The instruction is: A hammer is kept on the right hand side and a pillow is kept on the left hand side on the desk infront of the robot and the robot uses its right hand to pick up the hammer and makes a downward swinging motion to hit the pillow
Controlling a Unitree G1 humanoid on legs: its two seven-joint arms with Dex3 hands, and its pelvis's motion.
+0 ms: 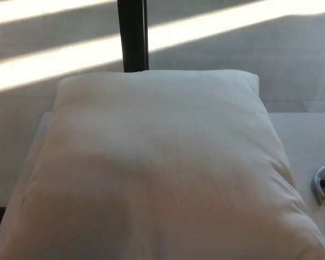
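Sunlit floor [233, 49] lies behind the desk [306, 135], where the pillow [157, 168] runs front-to-back, hammer [324, 183] head at its right edge, no hands showing

None of my body shows from my head camera at this moment: no arm, no forearm, no robot hand, left or right, so I cannot tell any colour, casing, cable, screw or marking of mine. From twelve o'clock round to six, no part of me enters.
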